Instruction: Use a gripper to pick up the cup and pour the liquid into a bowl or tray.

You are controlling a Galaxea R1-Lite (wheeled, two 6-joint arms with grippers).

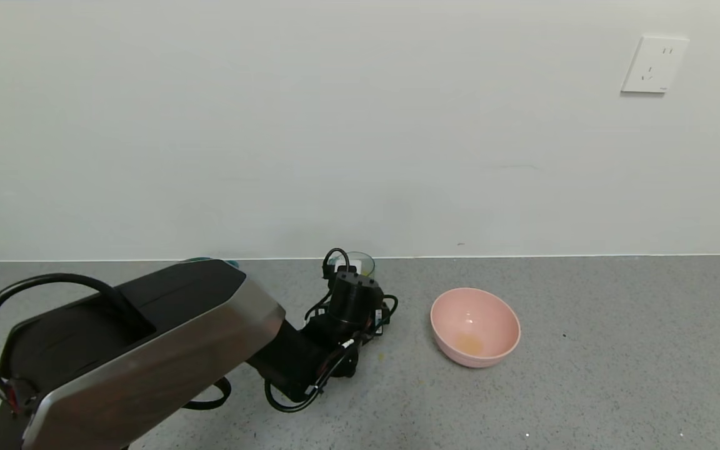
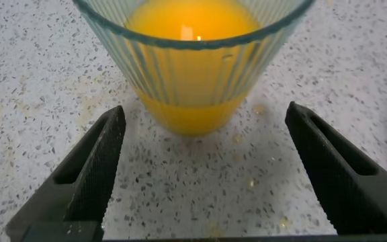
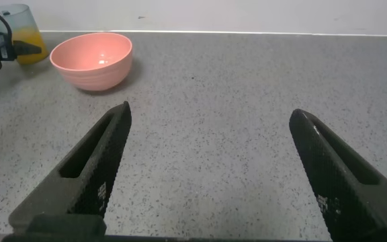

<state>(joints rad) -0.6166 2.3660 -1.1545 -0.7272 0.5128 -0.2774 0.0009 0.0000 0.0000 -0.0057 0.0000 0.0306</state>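
Observation:
The cup [image 1: 360,264] stands upright on the grey counter by the back wall, with orange-yellow liquid [image 2: 192,23] in it. My left gripper [image 1: 349,279] is right in front of it. In the left wrist view the gripper [image 2: 205,115] is open and empty. Its fingertips [image 2: 113,124] flank the counter just short of the ribbed cup [image 2: 193,74], not touching it. A sliver of the teal tray [image 1: 232,263] shows behind my left arm; the rest is hidden. My right gripper [image 3: 210,114] is open and empty over bare counter, far from the cup [image 3: 20,37].
A round pink bowl [image 1: 474,326] with a little orange residue sits to the right of the cup; it also shows in the right wrist view [image 3: 93,59]. The wall runs close behind the cup. A wall socket [image 1: 654,64] is at the upper right.

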